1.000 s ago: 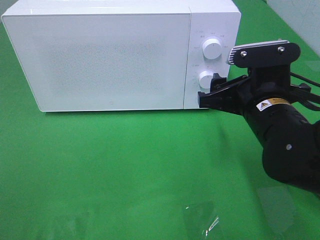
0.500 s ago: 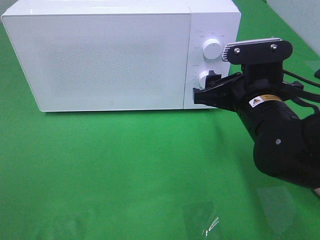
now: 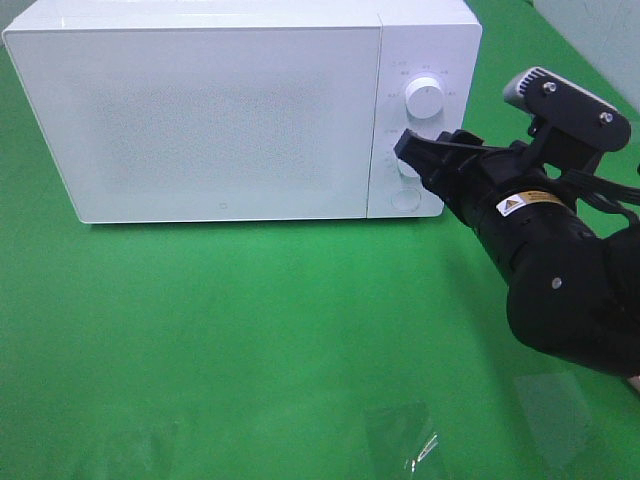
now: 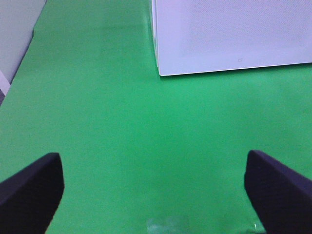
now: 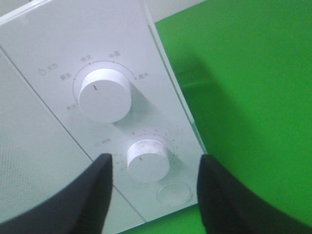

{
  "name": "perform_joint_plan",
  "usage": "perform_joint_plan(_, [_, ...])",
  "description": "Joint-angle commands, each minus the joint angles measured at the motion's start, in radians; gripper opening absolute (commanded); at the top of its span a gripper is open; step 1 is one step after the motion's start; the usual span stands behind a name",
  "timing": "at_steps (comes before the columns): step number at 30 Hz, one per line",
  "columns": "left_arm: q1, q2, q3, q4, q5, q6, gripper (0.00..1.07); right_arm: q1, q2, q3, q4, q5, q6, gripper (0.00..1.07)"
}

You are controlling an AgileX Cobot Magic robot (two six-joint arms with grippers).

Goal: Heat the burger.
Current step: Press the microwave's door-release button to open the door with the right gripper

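The gripper (image 5: 155, 166) hung open at the microwave (image 5: 48, 44), its 2 fingers (image 5: 92, 195) flanking the lower knob (image 5: 147, 160), between upper knob (image 5: 104, 95) and button (image 5: 173, 193); green counter (image 5: 253, 73) lay beside.

This looks like a robotics lab bench. A white microwave oven (image 3: 220, 110) at the upper left stands on a surface (image 3: 250, 330) covered in plain green cloth. A black robot arm (image 3: 560, 290) fills the right, and a pale panel (image 3: 600, 30) shows in the upper-right corner.
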Motion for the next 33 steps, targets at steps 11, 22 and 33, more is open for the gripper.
perform_joint_plan(11, [0.003,-0.023,0.002,-0.009,0.003,-0.008,0.93,0.002,0.002,-0.009,-0.045,0.210,0.659,0.00])
perform_joint_plan(22, [0.003,-0.023,0.002,-0.009,0.003,-0.008,0.93,-0.002,0.003,-0.009,-0.063,0.251,0.738,0.00])
perform_joint_plan(33, [0.003,-0.023,0.002,-0.009,0.003,-0.008,0.93,-0.066,0.121,-0.009,-0.254,0.187,1.042,0.00])
